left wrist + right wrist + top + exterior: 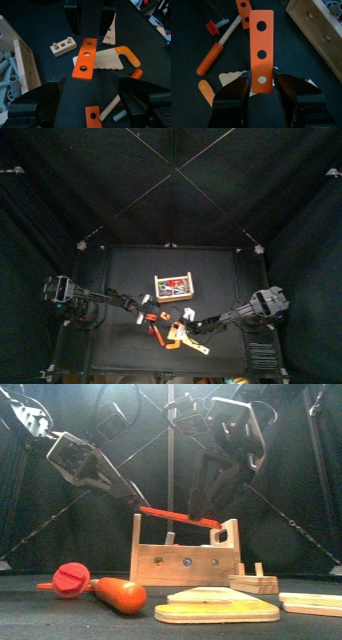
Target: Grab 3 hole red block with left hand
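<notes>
Holding red block (262, 47) aloft, right tool (262, 89), left tool (90, 100) spread

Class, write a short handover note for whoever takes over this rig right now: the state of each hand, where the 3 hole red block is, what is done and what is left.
Left hand: open, holding nothing, pointed at the block from close by.
Right hand: shut on one end of the 3 hole red block.
Block: held in the air above the table, in front of the wooden toolbox, with its free end toward the left hand.
Done: the block is picked up and presented.
Left: the left hand has not yet gripped it. Probably move it in, close on the free end, then open the right hand.
</notes>
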Controlling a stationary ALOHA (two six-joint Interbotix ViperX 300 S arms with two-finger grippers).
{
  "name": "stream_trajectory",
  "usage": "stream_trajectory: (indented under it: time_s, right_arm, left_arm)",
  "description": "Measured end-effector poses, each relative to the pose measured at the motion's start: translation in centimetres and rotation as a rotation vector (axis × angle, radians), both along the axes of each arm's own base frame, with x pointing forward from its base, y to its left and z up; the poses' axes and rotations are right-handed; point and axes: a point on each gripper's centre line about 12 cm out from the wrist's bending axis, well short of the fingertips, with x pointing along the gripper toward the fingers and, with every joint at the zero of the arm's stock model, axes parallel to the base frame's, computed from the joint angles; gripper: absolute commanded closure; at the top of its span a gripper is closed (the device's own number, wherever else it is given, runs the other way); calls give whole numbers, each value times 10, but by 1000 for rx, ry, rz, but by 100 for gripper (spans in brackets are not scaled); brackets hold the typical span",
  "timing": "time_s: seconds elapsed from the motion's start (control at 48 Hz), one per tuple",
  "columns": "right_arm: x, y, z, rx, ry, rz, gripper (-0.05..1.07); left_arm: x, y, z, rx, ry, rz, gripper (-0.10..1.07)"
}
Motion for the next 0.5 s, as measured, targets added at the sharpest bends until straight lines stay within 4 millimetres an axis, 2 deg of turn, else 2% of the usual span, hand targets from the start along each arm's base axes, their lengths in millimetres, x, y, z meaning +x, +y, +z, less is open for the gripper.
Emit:
stream_trajectory:
  time_s: [0.5]
  right_arm:
    - [3, 1, 2, 3, -7, 0, 53]
  left_arm:
    - [24, 2, -13, 0, 27, 5, -5]
